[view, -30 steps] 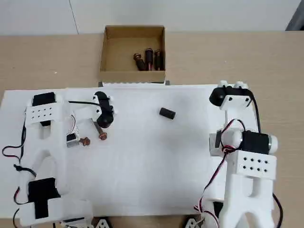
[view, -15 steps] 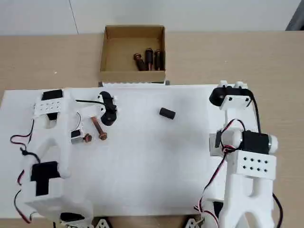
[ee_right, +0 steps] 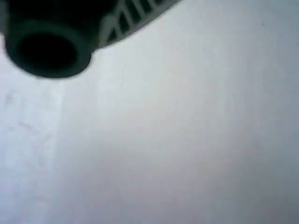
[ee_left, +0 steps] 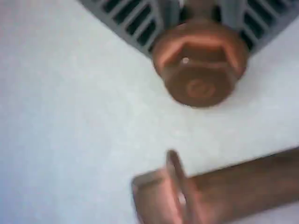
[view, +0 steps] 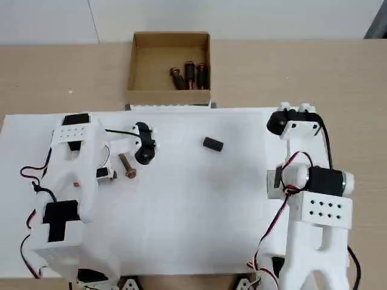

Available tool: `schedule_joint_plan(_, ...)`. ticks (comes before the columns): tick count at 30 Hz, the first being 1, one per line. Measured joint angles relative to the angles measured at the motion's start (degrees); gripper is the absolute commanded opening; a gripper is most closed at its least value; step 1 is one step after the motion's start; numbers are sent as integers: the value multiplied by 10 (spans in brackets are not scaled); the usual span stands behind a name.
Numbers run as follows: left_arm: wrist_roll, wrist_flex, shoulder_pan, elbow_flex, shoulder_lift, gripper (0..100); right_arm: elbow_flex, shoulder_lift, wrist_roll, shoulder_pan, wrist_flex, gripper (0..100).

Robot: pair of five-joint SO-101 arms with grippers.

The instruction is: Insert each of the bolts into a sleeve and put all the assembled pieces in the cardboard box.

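My left gripper (view: 107, 174) sits on the left of the white mat, shut on a copper bolt (ee_left: 201, 70) whose hex head sticks out between the ribbed grey fingers (ee_left: 135, 23). A second copper bolt (view: 127, 165) lies on the mat right beside it, also close up as the loose bolt (ee_left: 219, 191). A loose black sleeve (view: 212, 144) lies mid-mat. My right gripper (view: 283, 124) stands at the mat's right edge, shut on another black sleeve (ee_right: 46, 49) with its hollow end showing. The cardboard box (view: 139, 66) beyond the mat holds three assembled pieces (view: 189, 76).
The white mat (view: 193, 211) covers most of the wooden table (view: 290, 66). The box stands just past the mat's far edge. Both arms' white bodies and cables take up the left and right sides.
The left arm has swung to the right and away from the near edge, carrying its bolt up beside the one lying on the mat. The right arm has kept still.
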Motion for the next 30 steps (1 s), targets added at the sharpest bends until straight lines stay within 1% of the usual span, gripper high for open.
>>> schedule_joint_plan(4, 0, 21, 4, -14, 2, 5, 0, 0, 0, 0, 0, 10)
schedule_joint_plan(11, 0, 119, 35, -67, -8, 5, 0, 0, 0, 0, 0, 10)
schedule_joint_plan(14, 0, 139, 53, -84, -34, 5, 0, 0, 0, 1, 0, 13)
schedule_joint_plan(18, 11, 146, 83, -104, -83, 5, 0, 0, 0, -1, 0, 11)
schedule_joint_plan(22, 59, 146, 120, -112, -141, 5, 0, 0, 0, 1, 0, 10)
schedule_joint_plan(30, 265, 151, 189, -112, -258, 5, -53, 0, 0, 1, 18, 10)
